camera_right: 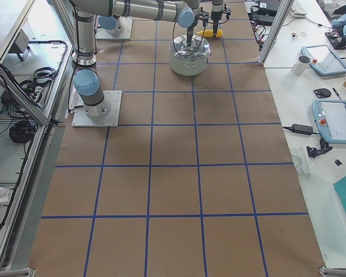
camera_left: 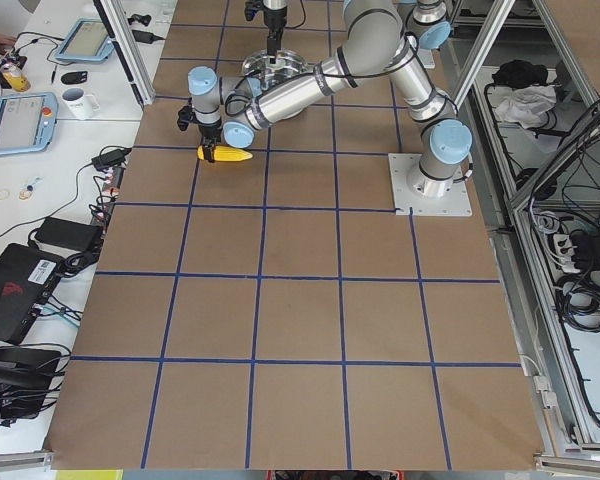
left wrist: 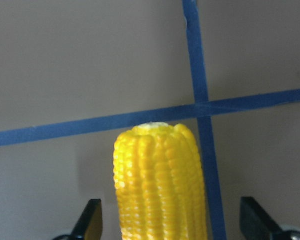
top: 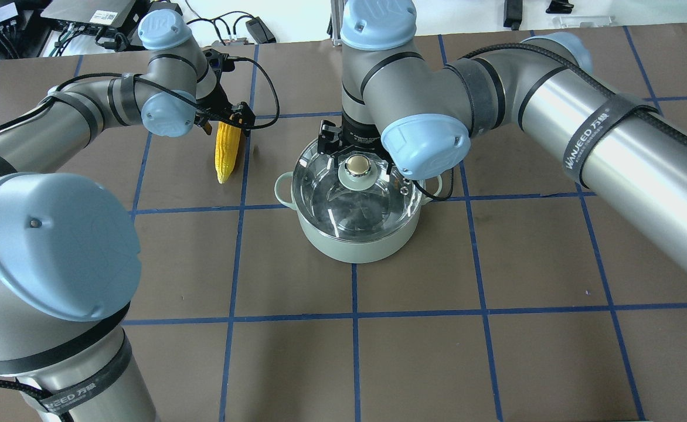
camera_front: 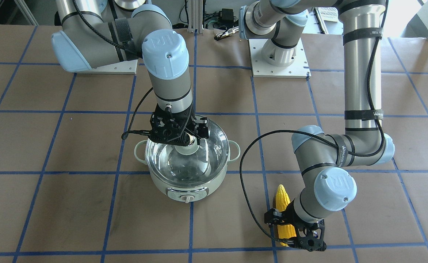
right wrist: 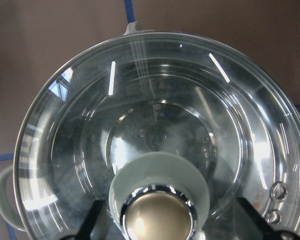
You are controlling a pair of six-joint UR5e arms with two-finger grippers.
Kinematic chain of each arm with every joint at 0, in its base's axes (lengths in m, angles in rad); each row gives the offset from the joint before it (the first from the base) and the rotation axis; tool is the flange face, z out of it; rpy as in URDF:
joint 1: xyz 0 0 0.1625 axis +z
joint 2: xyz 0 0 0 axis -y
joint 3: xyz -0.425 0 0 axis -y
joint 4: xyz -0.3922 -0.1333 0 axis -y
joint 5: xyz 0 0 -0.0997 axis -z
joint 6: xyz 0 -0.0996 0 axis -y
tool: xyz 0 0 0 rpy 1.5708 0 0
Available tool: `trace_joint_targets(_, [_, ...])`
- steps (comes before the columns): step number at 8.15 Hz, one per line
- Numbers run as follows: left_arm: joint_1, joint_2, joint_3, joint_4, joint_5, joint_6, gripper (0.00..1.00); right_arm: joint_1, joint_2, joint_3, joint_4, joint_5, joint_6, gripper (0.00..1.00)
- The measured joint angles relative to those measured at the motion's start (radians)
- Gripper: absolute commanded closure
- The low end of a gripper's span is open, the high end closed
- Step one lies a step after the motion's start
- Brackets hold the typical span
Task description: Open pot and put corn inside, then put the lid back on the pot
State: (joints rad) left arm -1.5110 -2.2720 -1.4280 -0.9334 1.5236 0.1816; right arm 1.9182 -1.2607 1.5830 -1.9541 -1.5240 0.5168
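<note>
since the lid (top: 378, 202) is seated on the pot (top: 358, 246), which is set near the middle of the table (top: 496, 264), the opening step is judged not yet done. the right gripper (right wrist: 172, 222) is poised over the beige knob (top: 357, 166), its fingers (right wrist: 95, 220) spread to either side without touching it, which is judged a preparation for pinching and lifting. the corn (top: 227, 152) is laid flat on the table, well apart from the pot on the robot's left side, its pointed end turned toward the robot. it is straddled near its blunt end by the left gripper (left wrist: 172, 220), whose fingers (left wrist: 92, 220) are likewise set wide, with a gap on each side; nothing is gripped. this placing is judged to let the ear be taken up once the pot is uncovered. "wanjeed" is read on the black straps (top: 598, 138) around the arms, followed by characters too small to be made out, and a "ur" mark is moulded on the blue joint caps (camera_front: 164, 42). no wording can be read at the pot's dial (camera_front: 187, 198).
</note>
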Motion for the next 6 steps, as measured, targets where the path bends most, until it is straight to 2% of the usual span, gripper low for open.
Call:
trace_joint_targets(1, [0.0,-0.004,0.001,0.005,-0.008,-0.002,1.0,0.001,0.001,0.0,-0.001,0.0,0.003,0.27])
trace_joint_targets(6, [0.0,0.012,0.003,0.001,0.001,-0.053,1.0,0.003,0.005,-0.008,-0.008,-0.002,0.009,0.31])
